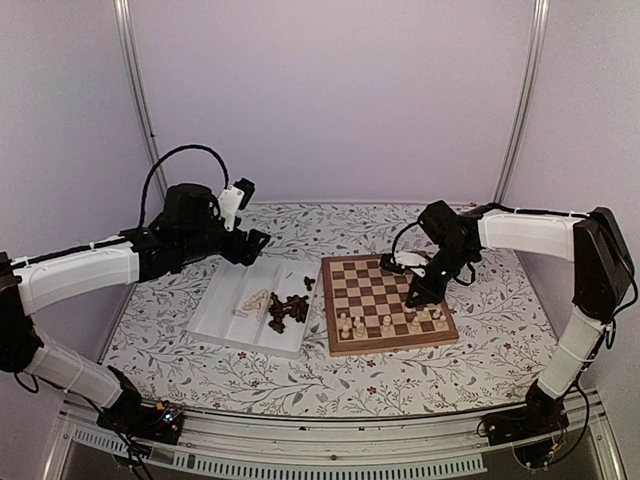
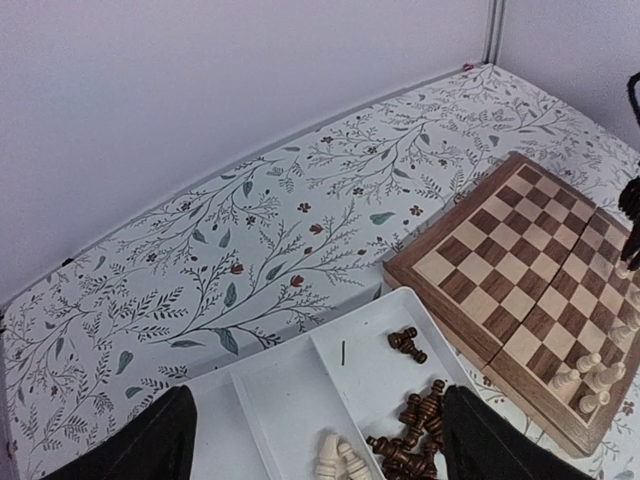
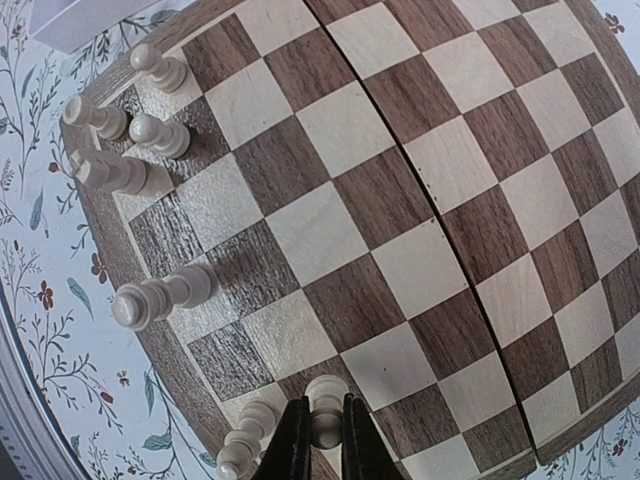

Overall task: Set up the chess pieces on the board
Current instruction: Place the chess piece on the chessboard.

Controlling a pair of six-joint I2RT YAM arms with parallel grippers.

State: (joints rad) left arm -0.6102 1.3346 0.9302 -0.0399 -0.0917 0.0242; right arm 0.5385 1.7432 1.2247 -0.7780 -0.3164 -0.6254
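Note:
The board (image 1: pixel 385 300) lies right of centre, and also shows in the left wrist view (image 2: pixel 520 290) and right wrist view (image 3: pixel 400 200). Several cream chess pieces (image 1: pixel 385 322) stand along its near edge. My right gripper (image 3: pixel 325 430) is shut on a cream pawn (image 3: pixel 324 400) just above a square in the board's right half; it shows over the board from above (image 1: pixel 418 296). My left gripper (image 1: pixel 255 245) is open and empty above the white tray (image 2: pixel 290 400), its dark fingers (image 2: pixel 150 445) at the frame's bottom corners. Dark pieces (image 2: pixel 420 425) and a few cream pieces (image 2: pixel 338 460) lie in the tray.
The white three-compartment tray (image 1: pixel 225 310) sits left of the board on the floral cloth. White walls and metal posts enclose the back and sides. A rail runs along the near table edge (image 1: pixel 320 450).

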